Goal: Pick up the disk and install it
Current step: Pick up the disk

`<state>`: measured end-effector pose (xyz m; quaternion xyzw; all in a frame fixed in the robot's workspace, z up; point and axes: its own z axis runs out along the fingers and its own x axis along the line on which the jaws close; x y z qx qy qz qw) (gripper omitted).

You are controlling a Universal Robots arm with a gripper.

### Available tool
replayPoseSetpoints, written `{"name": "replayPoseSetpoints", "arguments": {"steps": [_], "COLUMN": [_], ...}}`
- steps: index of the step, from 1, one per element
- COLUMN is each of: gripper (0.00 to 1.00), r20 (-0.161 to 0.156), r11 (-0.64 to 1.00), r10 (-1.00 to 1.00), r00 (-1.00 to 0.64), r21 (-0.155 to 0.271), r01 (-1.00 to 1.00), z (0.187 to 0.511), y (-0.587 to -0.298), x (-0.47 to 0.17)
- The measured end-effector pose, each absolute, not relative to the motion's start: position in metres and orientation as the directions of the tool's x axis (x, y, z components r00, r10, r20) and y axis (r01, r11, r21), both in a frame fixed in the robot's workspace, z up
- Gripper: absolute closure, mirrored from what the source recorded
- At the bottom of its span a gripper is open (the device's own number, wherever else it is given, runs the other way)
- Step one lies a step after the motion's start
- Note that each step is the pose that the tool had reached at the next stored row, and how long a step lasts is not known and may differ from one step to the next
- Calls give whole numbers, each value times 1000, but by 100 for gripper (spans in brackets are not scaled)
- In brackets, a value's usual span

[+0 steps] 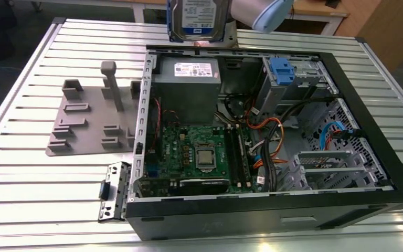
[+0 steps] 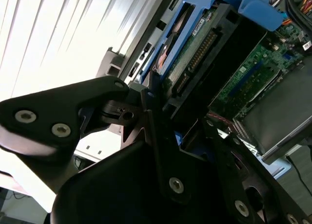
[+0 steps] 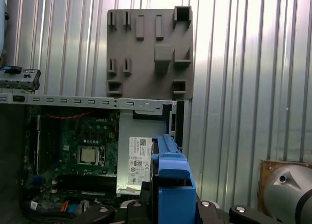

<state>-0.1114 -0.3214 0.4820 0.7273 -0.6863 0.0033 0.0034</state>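
Slatted metal bench (image 1: 27, 199): it carries everything I log below.

1. The disk (image 1: 195, 20): off the bench, held upright in the air over the far edge of the open computer case (image 1: 380, 126). Its label faces the exterior view and a blue rail frame runs along its edges. In the second wrist view I see its circuit-board side and connector.
2. Hand (image 2: 170, 112): clenched on the disk, with black fingers (image 2: 148, 104) pressed against the blue frame.
3. Arm (image 1: 272, 13): pale grey joint, just beside the disk on the exterior view's right.
4. Grey power supply (image 1: 187, 86): inside the case at its far end, nearest the disk, with a white sticker on top.
5. Drive cage (image 1: 275, 94): to the exterior view's right of the power supply, topped by a blue latch (image 1: 283, 69).
6. Green motherboard (image 1: 194, 152): flat in the case, on the near side of the power supply.
7. Orange cables (image 1: 272, 128): between motherboard and cage.
8. Grey fixture plate (image 1: 89, 123): flat on the bench, just beside the case on the exterior view's left.
9. Small metal bracket (image 1: 114, 191): on the bench at the case's near corner.
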Motion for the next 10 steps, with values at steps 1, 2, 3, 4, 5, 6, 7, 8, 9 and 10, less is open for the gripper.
{"name": "replayPoseSetpoints", "arguments": {"steps": [1, 2, 3, 4, 5, 6, 7, 8, 9, 10], "gripper": [64, 64, 64, 64, 64, 64, 64, 64, 64, 64], "r20": [9, 9, 9, 9, 9, 9, 9, 9, 9, 9], "r11": [-58, -58, -58, -58, -58, -58, -58, -58, -58, -58], "r10": [-998, -998, -998, -998, -998, -998, -998, -998, -998, -998], "r00": [58, 58, 58, 58, 58, 58, 58, 58, 58, 58], "r21": [0, 0, 0, 0, 1, 0, 1, 0, 1, 1], "r01": [-998, -998, -998, -998, -998, -998, -998, -998, -998, -998], "z": [482, 482, 482, 482, 482, 482, 482, 482, 482, 482], "y": [-322, -322, -322, -322, -322, -322, -322, -322, -323, -323], "x": [-110, -108, -106, -105, -103, -101, -99, -98, -96, -94]}}
